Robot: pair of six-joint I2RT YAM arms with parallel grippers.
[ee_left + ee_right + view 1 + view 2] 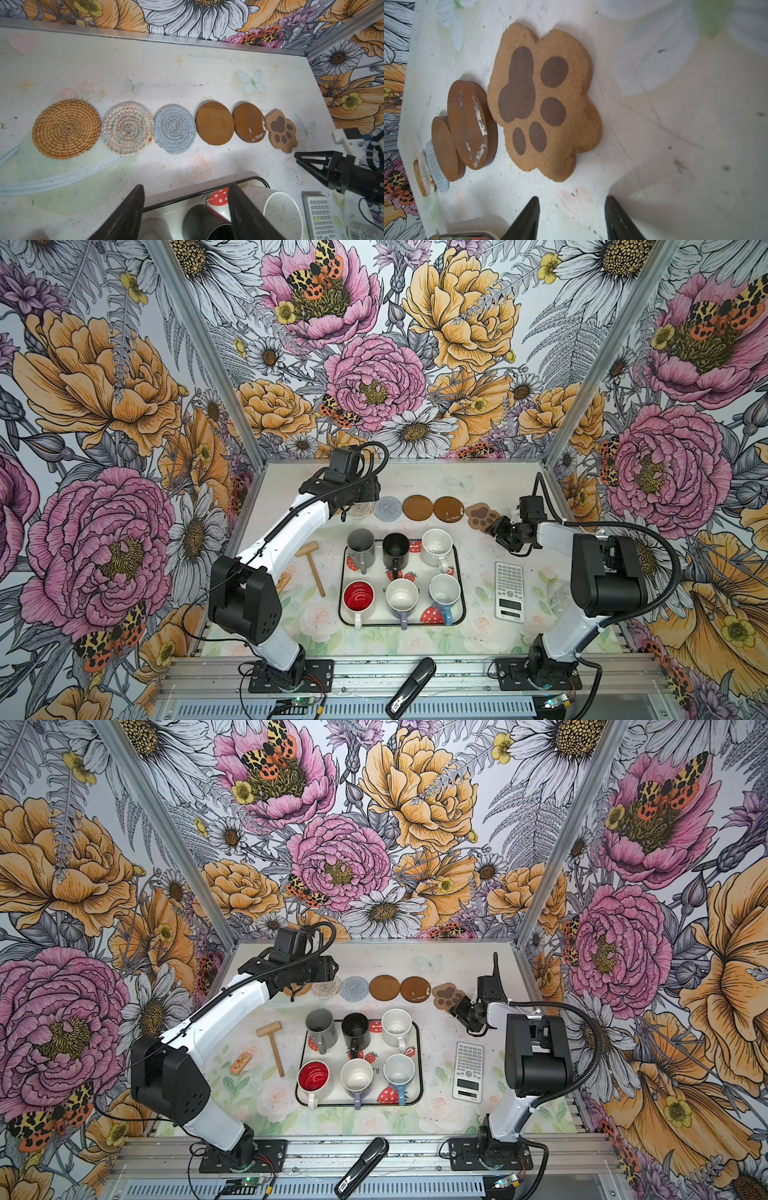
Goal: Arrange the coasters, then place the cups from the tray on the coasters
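Coaster row: six coasters lie flat in one line along the far side of the table, behind the tray.
Row order, left to right: rattan coaster (66,129), cream crochet coaster (127,131), grey-blue crochet coaster (175,128), plain brown disc (215,122), scuffed brown disc (249,122), paw-shaped coaster (282,131).
Spacing: neighbours touch or sit just beside each other, and nothing stands on any of them.
Tray: the strawberry tray (374,617) lies mid-table, with all six mugs on it in two rows of three.
Far row: grey mug (360,545), black mug (395,549), speckled white mug (436,546).
Near row: red-lined white mug (358,596), lavender mug (402,595), blue mug (444,591).
Mug pose: all stand upright, handles toward the front.
Left gripper (186,185): its fingers are spread with nothing between them. It hangs above the left end of the coaster row, looking out over the row, with mugs only at the bottom edge of its view.
Right gripper (572,198): its fingers are apart and empty. It is low over the table just beside the paw-shaped coaster, not touching it.
Left of tray: a wooden mallet (313,568) lies on the mat.
Right of tray: a white calculator (510,591) lies flat.
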